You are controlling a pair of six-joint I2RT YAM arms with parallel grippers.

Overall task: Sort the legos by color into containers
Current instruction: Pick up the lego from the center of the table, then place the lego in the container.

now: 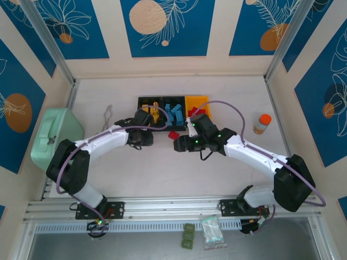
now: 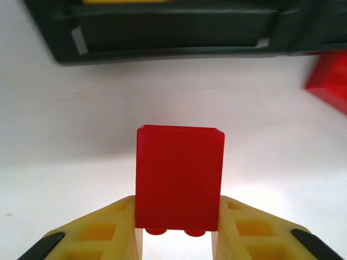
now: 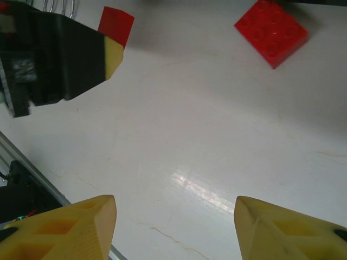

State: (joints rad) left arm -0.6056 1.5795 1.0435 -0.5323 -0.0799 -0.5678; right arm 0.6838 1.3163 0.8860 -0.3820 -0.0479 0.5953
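My left gripper (image 2: 178,216) is shut on a red lego (image 2: 179,176), held smooth side toward the camera just in front of the black bin (image 2: 173,32). From above, this gripper (image 1: 142,138) hangs before the row of three bins: a black one with yellow legos (image 1: 146,103), a black one with blue legos (image 1: 173,112) and a yellow one with red legos (image 1: 198,102). A loose red lego (image 1: 173,134) lies on the table between the grippers, and shows as a square red lego (image 3: 271,31) in the right wrist view. My right gripper (image 3: 176,211) is open over bare table, empty.
A mint-green lidded box (image 1: 54,135) sits at the left wall. An orange-capped bottle (image 1: 262,123) stands at the right. A thin metal tool (image 1: 107,115) lies left of the bins. Small green pieces (image 1: 188,236) and a plastic bag (image 1: 211,232) lie beyond the front rail.
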